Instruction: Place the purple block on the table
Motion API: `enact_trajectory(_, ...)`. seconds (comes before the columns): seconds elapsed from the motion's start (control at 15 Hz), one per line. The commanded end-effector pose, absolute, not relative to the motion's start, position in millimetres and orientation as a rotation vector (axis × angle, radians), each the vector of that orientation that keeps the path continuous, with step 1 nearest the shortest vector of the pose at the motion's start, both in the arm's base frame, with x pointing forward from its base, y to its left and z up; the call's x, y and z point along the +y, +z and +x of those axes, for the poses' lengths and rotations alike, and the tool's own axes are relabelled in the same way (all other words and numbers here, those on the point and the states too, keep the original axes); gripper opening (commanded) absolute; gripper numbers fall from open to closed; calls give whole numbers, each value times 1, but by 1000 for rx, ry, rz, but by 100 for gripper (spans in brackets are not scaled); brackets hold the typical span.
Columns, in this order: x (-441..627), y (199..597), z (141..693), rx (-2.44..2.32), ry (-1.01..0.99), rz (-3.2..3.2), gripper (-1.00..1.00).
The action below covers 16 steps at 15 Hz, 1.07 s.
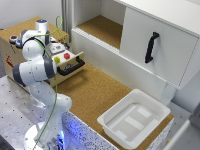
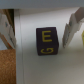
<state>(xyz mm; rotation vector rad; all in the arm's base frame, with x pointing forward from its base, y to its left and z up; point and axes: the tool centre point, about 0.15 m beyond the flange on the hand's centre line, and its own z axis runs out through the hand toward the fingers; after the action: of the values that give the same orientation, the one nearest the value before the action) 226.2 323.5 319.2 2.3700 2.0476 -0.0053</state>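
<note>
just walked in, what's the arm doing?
The Panda arm has nothing grasped yet. In the wrist view its pincer is open, with one finger on each side of the purple block. The block sits on a white surface, yellow letters showing. The exterior view doesn't show the block. It is meant to go on the cork table.

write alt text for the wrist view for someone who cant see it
A dark purple block with yellow letters, an E facing the camera, sits on a white surface between the two fingers of the open gripper, touching neither. A strip of cork-brown table shows at one edge.
</note>
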Motion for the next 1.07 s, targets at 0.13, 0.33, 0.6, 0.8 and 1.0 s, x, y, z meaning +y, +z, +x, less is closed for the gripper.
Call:
enact_trajectory(0.13,322,313,227,2079,27,2338,-100)
enact_trajectory(0.33,320,314,228,2063,9,2344,-100)
enact_trajectory(0.6,318,335,231,2008,55,2390,-100)
enact_trajectory(0.8,315,372,237,1947,113,2386,-100)
enact_trajectory(1.0,302,421,255,1817,166,2398,-100)
